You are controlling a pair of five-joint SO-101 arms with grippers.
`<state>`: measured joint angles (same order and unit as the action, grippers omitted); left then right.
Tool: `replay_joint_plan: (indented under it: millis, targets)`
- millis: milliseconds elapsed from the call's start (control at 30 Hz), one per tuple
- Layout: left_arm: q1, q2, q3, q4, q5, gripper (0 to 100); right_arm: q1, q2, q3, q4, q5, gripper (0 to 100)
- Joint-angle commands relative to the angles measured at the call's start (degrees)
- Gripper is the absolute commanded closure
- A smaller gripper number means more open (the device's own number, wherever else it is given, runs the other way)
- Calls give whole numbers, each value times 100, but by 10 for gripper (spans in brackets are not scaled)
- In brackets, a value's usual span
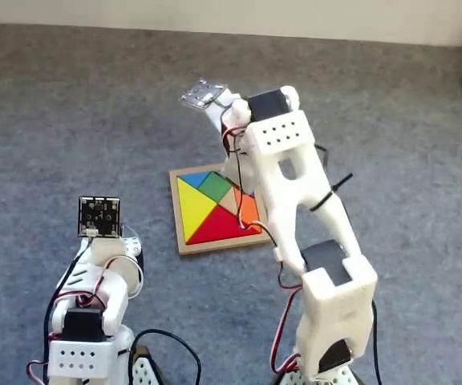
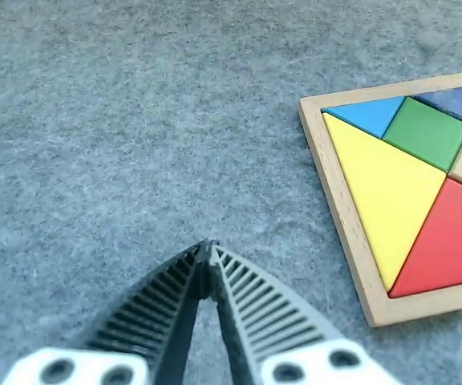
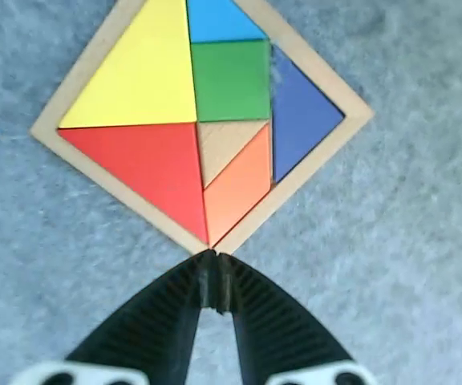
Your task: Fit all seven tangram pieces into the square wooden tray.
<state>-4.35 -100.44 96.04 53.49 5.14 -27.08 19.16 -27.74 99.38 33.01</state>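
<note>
Grey carpet covers the whole work surface. The square wooden tray [image 1: 215, 245] lies flat on it between the two white robot arms. All seven tangram pieces sit inside the tray, edge to edge with no gap that can be seen: a large yellow triangle [image 3: 135, 80], a large red triangle [image 3: 143, 168], a small light blue triangle [image 3: 215, 20], a green square [image 3: 231, 80], a dark blue triangle [image 3: 299, 116], a small bare wood triangle [image 3: 227, 144] and an orange parallelogram [image 3: 243, 188]. The right gripper [image 3: 215, 273] has its jaws pressed together with nothing between them; its tips sit just outside the tray corner where the red triangle and the orange parallelogram meet, pointing in at that corner. The right arm [image 1: 295, 184] crosses above the tray's orange side. The left gripper [image 2: 207, 257] is also closed and empty, over bare carpet off the tray's yellow side and clearly apart from the rim. The right gripper is therefore the nearer of the two to the tray. The tray is square, so neither direction is its longer one. The puzzle looks complete; the likely remaining move is for the right arm to back straight away from that corner without nudging the tray.
</note>
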Motion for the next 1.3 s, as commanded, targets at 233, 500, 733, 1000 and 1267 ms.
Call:
replay_joint_plan:
  millis: [233,500,733,1000,1267]
  targets:
    - [48,-180,127,18,-62,991,-40,-1991,2316,-75,-158,993]
    - [48,-180,127,26,-62,990,-31,-3134,3996,-435,-158,993]
    - [92,-180,119,9,-35,989,-31,-3996,4945,-514,-158,993]
    - [57,-136,119,44,-35,989,453,-4945,6044,-549,-158,993]
    - [57,-136,119,44,-35,989,716,-5508,6633,-549,-158,993]
